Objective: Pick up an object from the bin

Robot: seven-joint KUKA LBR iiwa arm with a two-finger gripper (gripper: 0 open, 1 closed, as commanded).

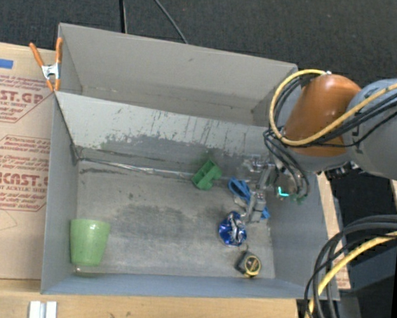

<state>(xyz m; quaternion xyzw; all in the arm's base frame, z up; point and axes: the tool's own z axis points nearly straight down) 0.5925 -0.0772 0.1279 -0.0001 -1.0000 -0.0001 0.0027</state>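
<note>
Grey bin (143, 212), its floor scuffed, seen from above. The gripper (251, 219) hangs at the right side, just above a crumpled blue wrapper (231, 233); whether it is open or closed cannot be told. A blue piece (240, 189) lies just behind, a green block (207, 175) left of that, a black-and-yellow thing (249, 265) by the front wall and a green cup (88, 242) front-left.
</note>
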